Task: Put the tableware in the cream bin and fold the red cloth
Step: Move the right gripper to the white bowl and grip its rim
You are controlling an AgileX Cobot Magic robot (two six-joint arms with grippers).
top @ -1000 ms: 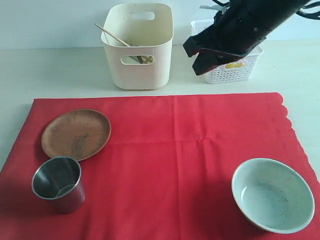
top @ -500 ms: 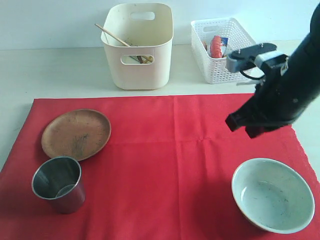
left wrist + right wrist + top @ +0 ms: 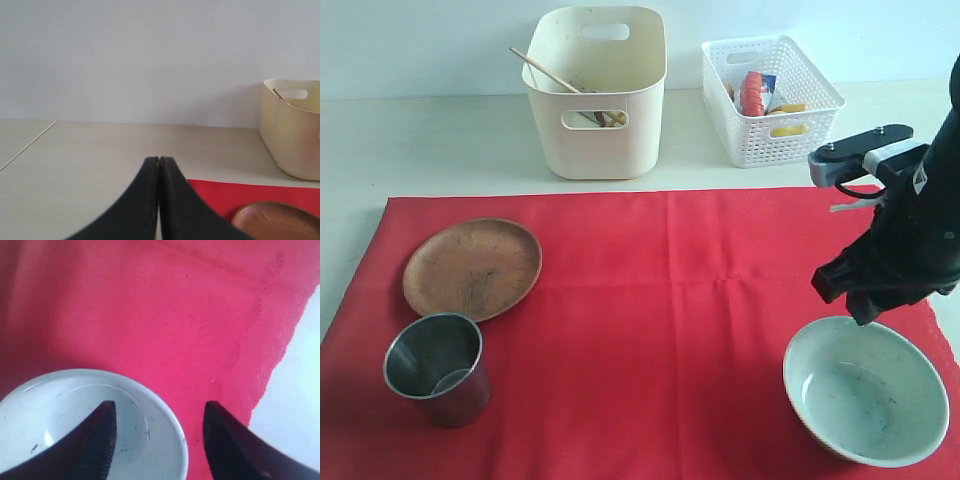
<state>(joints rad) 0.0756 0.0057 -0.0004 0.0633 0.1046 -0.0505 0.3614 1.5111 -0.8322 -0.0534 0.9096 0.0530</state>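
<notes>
**Now: right fingers spread at the bowl's rim, left fingers shut**

Exterior view: the large bright red rectangular cloth (image 3: 660, 330) lies flat on the pale table (image 3: 420, 140), its scalloped edge on the right. The round brown wooden plate (image 3: 472, 268) and the steel cup (image 3: 436, 366) sit just beside each other on its left part. The pale green-white bowl (image 3: 866, 390) sits at its lower right, with a broad stretch of bare cloth between. Beyond the cloth's far edge stands the tall cream plastic bin (image 3: 597, 100) with wooden chopsticks (image 3: 548, 72) leaning out, and a white lattice basket (image 3: 770, 130) well to its right. The right fingers (image 3: 860, 300) hang over the bowl's far rim.

Left wrist view: the left fingers (image 3: 159, 167) are pressed together on nothing, above open table, with the cloth's corner, the plate and the bin nearby.

Right wrist view: the right fingers (image 3: 100, 440) stand well apart and empty, one over the bowl's inside, one over the cloth near the scalloped edge.
</notes>
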